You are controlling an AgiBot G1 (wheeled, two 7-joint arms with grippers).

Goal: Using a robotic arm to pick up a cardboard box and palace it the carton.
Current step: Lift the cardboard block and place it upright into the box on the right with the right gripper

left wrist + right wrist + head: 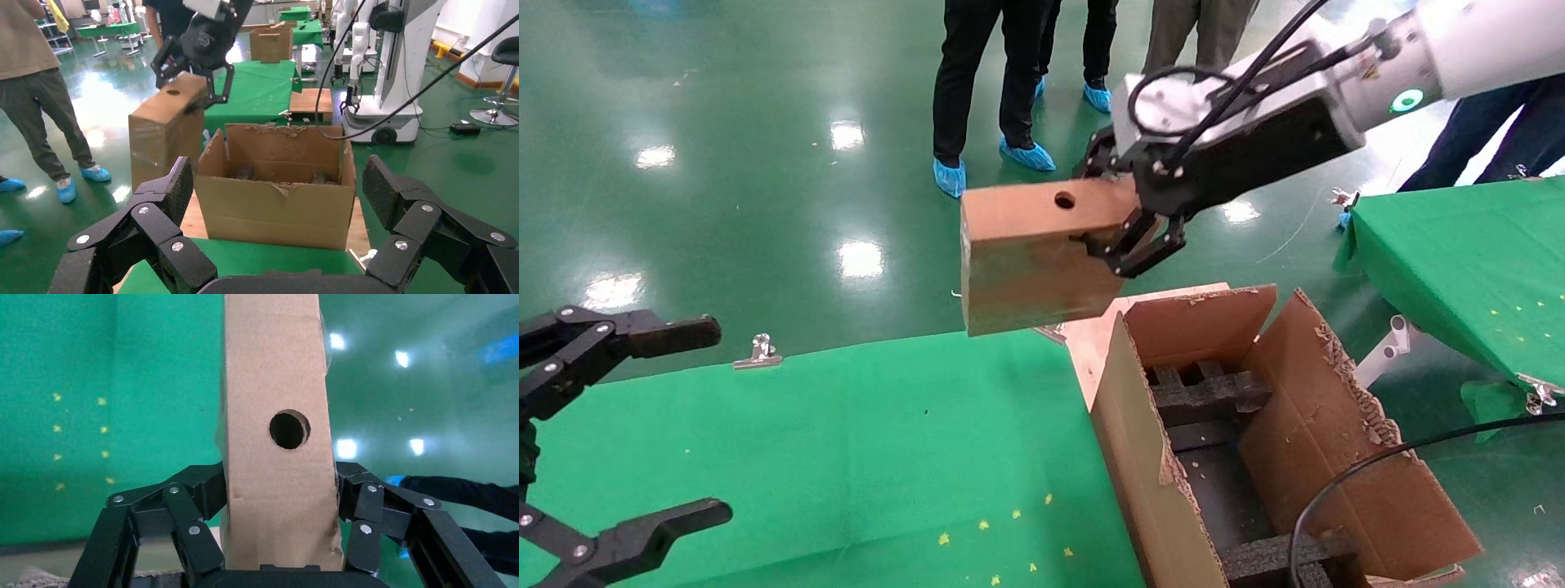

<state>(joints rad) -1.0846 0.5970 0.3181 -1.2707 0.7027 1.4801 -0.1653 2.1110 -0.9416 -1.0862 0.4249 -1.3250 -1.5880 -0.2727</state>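
Right pincer (1128,233) clamps the cardboard box (1034,261), aloft at about 10 o'clock of the carton (1287,457). Pickup done; carrying over the opening and lowering remain. Left pincer (641,425) idles wide over the counter (846,457).

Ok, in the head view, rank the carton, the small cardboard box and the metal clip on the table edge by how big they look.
Largest to smallest:
1. the carton
2. the cardboard box, held by the right gripper and raised nearer the camera, so it looks bigger than it really is
3. the metal clip, clearly smallest
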